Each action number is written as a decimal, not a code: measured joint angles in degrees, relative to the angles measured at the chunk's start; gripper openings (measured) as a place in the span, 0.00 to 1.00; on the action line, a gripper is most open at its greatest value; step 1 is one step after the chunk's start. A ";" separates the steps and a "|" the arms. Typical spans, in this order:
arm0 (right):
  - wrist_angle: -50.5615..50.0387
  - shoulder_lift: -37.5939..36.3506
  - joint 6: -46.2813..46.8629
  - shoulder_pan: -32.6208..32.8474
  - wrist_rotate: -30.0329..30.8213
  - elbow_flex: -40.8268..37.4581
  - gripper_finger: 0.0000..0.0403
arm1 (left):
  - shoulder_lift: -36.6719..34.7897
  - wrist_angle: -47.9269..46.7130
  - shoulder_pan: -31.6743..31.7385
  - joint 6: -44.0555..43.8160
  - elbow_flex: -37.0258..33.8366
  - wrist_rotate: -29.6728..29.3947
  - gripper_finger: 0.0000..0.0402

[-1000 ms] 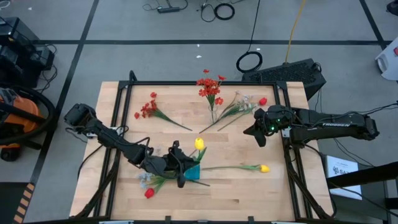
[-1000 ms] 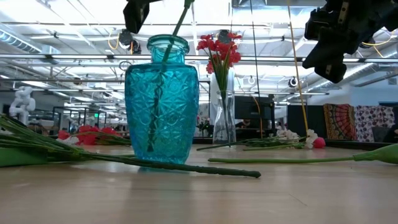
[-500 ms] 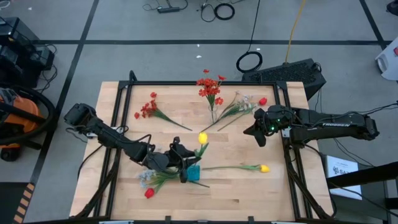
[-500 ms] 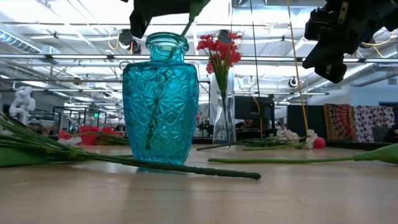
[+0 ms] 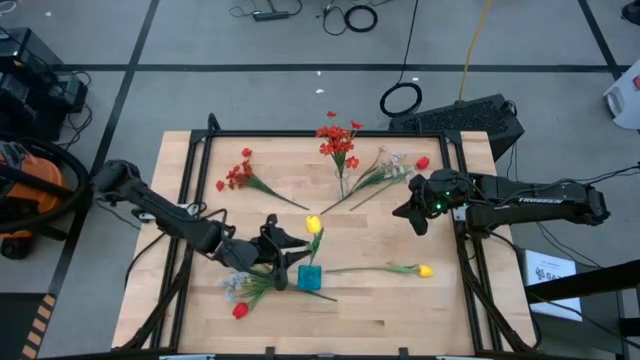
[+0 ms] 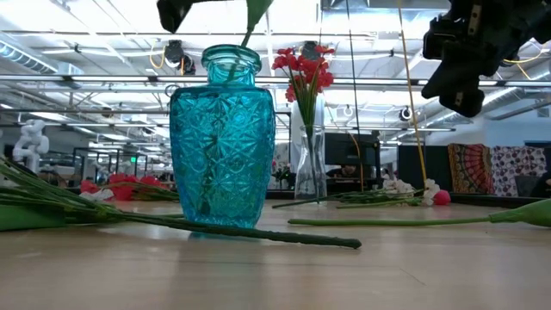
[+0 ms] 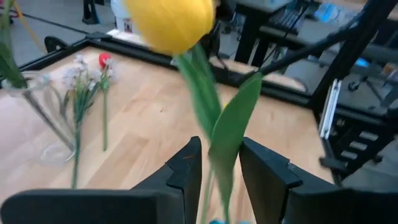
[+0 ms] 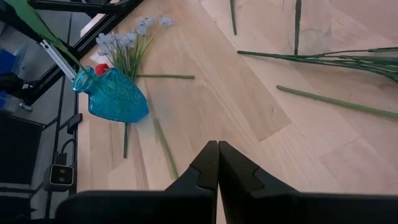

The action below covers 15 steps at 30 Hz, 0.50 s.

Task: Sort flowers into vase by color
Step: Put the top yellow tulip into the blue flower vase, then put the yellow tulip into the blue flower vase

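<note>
A yellow tulip (image 5: 313, 224) stands with its stem in the neck of the blue glass vase (image 5: 310, 277), its head leaning out over the rim. My left gripper (image 7: 221, 146) is open, level beside the vase top, with the tulip's stem and leaf (image 7: 225, 140) between its fingers. Red sprays (image 5: 338, 140) stand in a clear vase (image 6: 307, 168) at the far middle. Another yellow tulip (image 5: 425, 270) lies on the table right of the blue vase. My right gripper (image 5: 408, 215) hangs shut above the right side, touching nothing. My left gripper's open fingers (image 7: 186, 168) stand on either side of the tulip's stem and leaf, level, from the table's left. Whether the leaf brushes a finger I cannot tell. The flower rests in the vase by its stem.
A red spray (image 5: 238, 175) lies at the far left. Pale sprays (image 5: 392, 165) and a red bud (image 5: 422, 162) lie at the far right. A pale spray (image 5: 240, 290) and a red bud (image 5: 240, 311) lie near the front, left of the blue vase.
My left gripper has opened and let go of the yellow tulip's stem. It has drawn back toward the table's left edge and risen a little. The tulip stays standing in the blue vase.
</note>
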 joint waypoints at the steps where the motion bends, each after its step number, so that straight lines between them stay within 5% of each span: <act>1: 0.00 -0.01 0.35 0.00 0.01 -0.01 0.00 | -0.80 -1.64 -0.17 0.00 -0.02 0.19 0.28; 7: 0.29 0.00 4.32 0.00 1.80 -0.01 0.00 | -5.50 -12.83 -0.36 -0.95 -0.02 1.12 0.28; 15: 0.26 0.00 13.09 1.21 7.55 -0.01 0.00 | -12.12 -34.90 1.85 -22.30 -0.02 -3.44 0.28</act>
